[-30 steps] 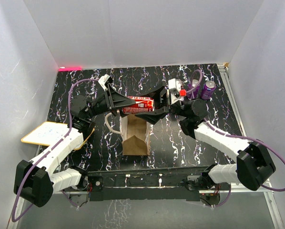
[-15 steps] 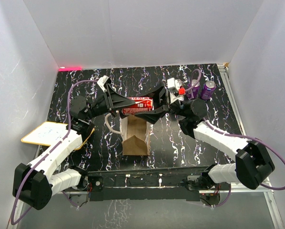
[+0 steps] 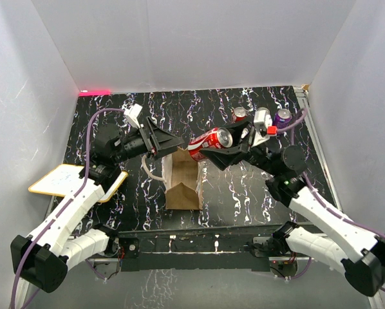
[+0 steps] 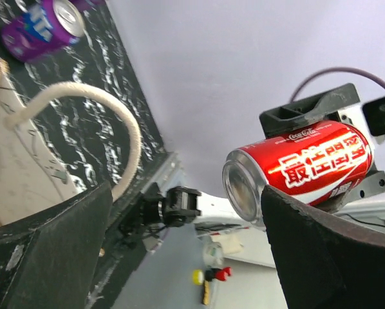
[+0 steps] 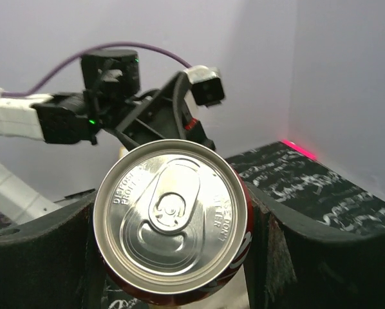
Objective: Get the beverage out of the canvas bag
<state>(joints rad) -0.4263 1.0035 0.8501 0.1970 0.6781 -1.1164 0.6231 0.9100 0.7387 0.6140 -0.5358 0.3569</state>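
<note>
My right gripper (image 3: 212, 149) clamps the red Coca-Cola can (image 3: 204, 142) sideways at centre frame, off the upper right corner of the upright canvas bag (image 3: 183, 188), while my left gripper (image 3: 169, 143) gapes wide just left of the can, not touching it.

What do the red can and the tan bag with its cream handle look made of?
Red cola can: metal, likely aluminium; silvery stamped lid with pull tab, glossy printed wall.
Tan upright bag: matte cloth, apparently canvas.
Cream loop handle: twisted cord, seemingly cotton.
</note>
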